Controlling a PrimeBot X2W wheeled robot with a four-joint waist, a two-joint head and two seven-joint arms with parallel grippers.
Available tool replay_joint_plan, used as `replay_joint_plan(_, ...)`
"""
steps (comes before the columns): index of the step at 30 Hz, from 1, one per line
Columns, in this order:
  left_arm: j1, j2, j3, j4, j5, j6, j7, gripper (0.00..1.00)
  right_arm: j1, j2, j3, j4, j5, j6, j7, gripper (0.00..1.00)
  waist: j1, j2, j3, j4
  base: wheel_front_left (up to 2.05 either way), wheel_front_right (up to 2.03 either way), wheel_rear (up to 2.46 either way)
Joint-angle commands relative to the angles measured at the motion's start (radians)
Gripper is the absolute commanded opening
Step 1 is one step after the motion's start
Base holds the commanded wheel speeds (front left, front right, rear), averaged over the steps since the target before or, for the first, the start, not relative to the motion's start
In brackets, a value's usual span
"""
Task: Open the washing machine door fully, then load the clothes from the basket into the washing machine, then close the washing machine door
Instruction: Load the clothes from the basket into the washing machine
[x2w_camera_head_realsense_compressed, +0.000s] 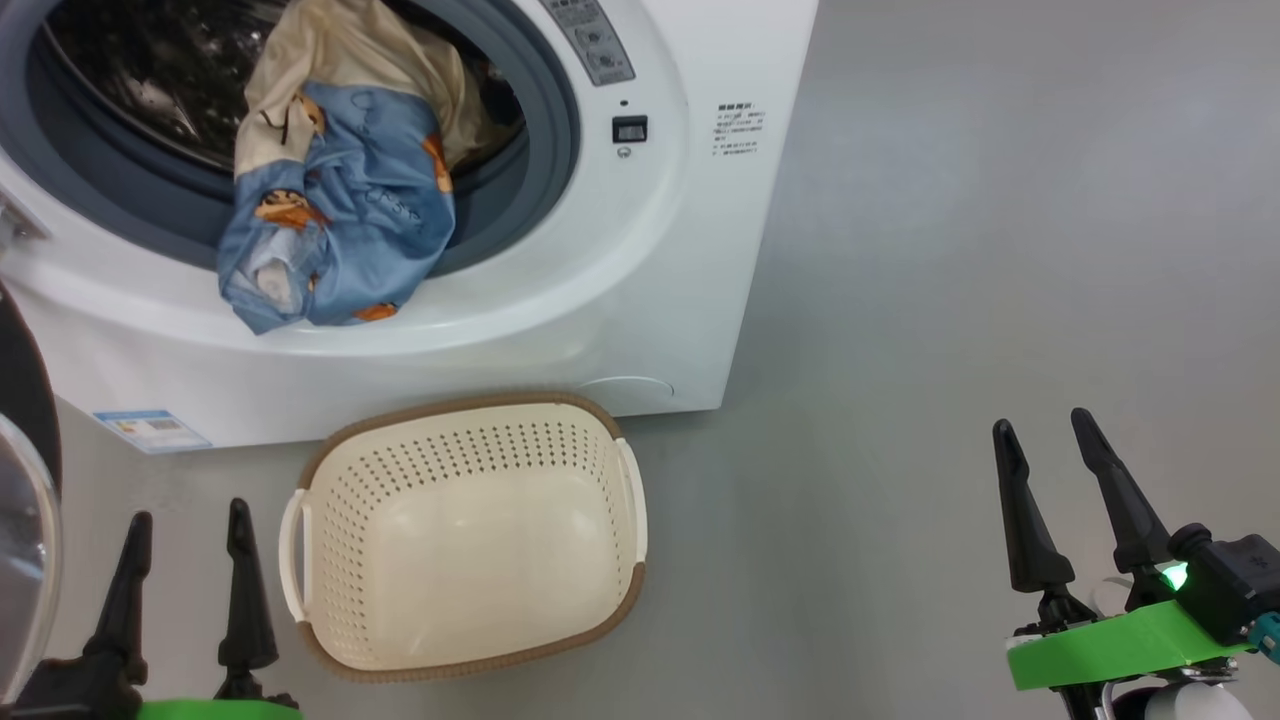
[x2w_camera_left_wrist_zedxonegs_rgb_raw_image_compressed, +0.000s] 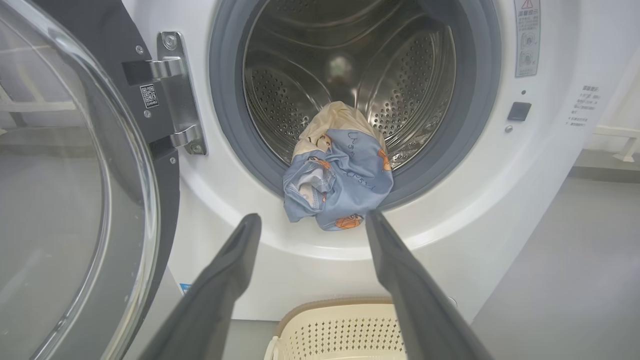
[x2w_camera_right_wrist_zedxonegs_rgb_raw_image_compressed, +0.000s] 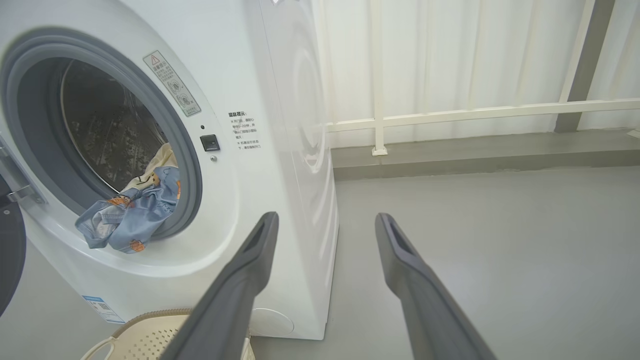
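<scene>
Down at the lower left of the head view, my left gripper (x2w_camera_head_realsense_compressed: 189, 515) sits with its two fingers (x2w_camera_head_realsense_compressed: 240, 580) spread wide and nothing between them. The right gripper (x2w_camera_head_realsense_compressed: 1043, 422) is just as wide and just as empty, well off to the other side over the floor (x2w_camera_head_realsense_compressed: 950, 250). Going out from the left gripper, the basket (x2w_camera_head_realsense_compressed: 460, 405) lies just beside it, and I see nothing inside it. Past the basket, straight ahead and higher up, is the washing machine (x2w_camera_head_realsense_compressed: 640, 260), with the clothes (x2w_camera_head_realsense_compressed: 335, 215) bunched in its round mouth. The cream one is mostly inside; the blue one droops out over the grey rubber ring (x2w_camera_head_realsense_compressed: 545, 140) and onto the white front. That is the bit that matters, I think — the bundle hangs long-ways, top to bottom, right in line with the left gripper in the left wrist view. The washing machine door (x2w_camera_left_wrist_zedxonegs_rgb_raw_image_compressed: 75, 190) stands wide open on the left side, close to that same arm. So my guess is the left arm is the nearer one — both for a push on the cloth and for the door.
</scene>
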Motion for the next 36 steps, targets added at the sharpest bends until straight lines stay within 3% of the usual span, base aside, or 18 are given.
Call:
replay_joint_plan(1,-0.040,0.028,0.021,-0.007,-0.008,0.001,-0.005,1.00,-0.010,-0.005,0.026,-0.030,0.004,0.004,-0.008,1.00,0.0000,0.0000,0.027,-0.006,0.00,0.00,0.00)
replay_joint_plan(12,-0.229,0.112,-0.018,0.112,-0.041,0.001,-0.005,1.00,-0.092,0.018,0.045,-0.041,-0.006,0.004,-0.008,1.00,0.0000,0.0000,0.183,-0.033,0.00,0.00,0.00)
replay_joint_plan(36,-0.668,0.271,-0.093,0.472,-0.020,0.001,-0.005,1.00,-0.224,0.047,0.096,-0.047,-0.017,0.004,-0.008,1.00,0.0000,0.0000,0.386,-0.085,0.00,0.00,0.00)
